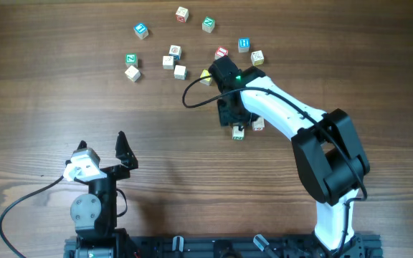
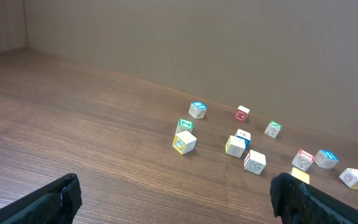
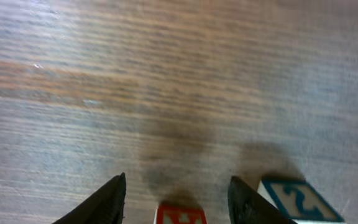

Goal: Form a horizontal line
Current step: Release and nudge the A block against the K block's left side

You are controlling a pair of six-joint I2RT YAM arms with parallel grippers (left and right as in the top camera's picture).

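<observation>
The row is not formed: the letter cubes lie loose in a scatter across the upper middle of the overhead view. A blue-faced cube sits at the upper left of the scatter, and a red-marked cube and a green-faced cube sit at the top. A yellow-faced cube rests just beside my right arm's wrist.

Two more cubes sit apart from the scatter, lower and right of centre. One is the cube at my fingertips; the other is its neighbour, just to its right and slightly higher.

My right claw points down the frame over the first of these. In the right wrist view the claw is spread. A red-topped cube stands between the two dark fingers at the bottom edge, with wood showing on both sides of it. Nothing is gripped. A blue-marked cube lies just outside the right-hand finger. I cannot tell for certain which overhead cube matches which.

My left claw is in the lower left of the overhead view, well apart from all the cubes. It is released, with its fingers splayed wide over the bare wooden table. Its wrist view shows the claw from behind, with the scatter in the right half of the frame.
</observation>
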